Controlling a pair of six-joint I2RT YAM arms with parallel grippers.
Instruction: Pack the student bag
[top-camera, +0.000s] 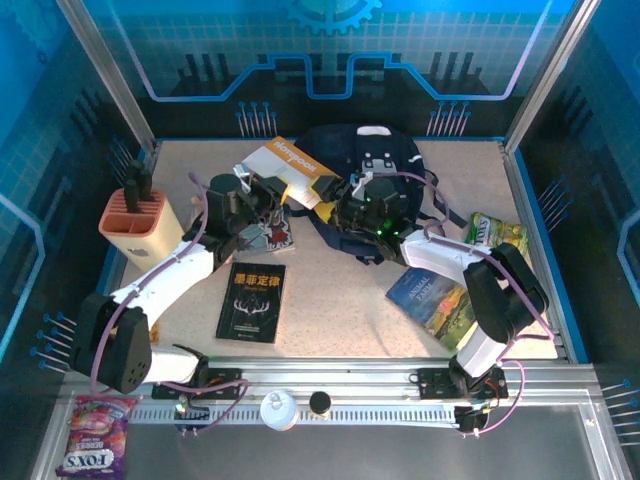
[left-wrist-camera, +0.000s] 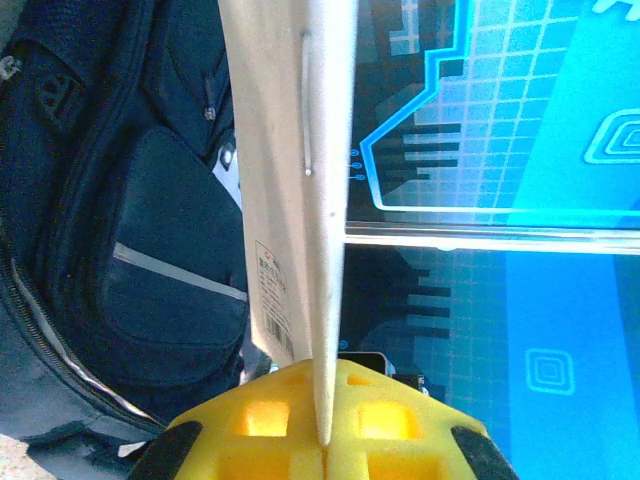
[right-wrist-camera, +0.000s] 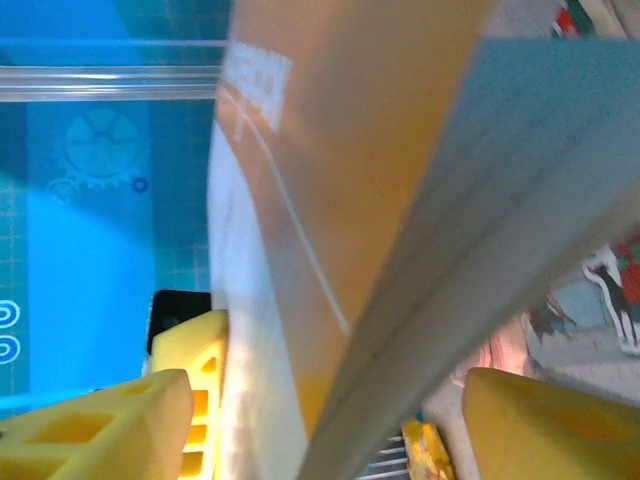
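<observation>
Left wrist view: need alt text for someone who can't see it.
The left gripper, its yellow jaws shut on the edge of a thin pale book that rises edge-on up the middle of the frame. The student bag, dark navy with a thin light stripe, takes up the left side; a blue patterned enclosure wall lies to the right.

The left end effector grips an orange-and-white book beside the student bag, right end effector alongside.
</observation>
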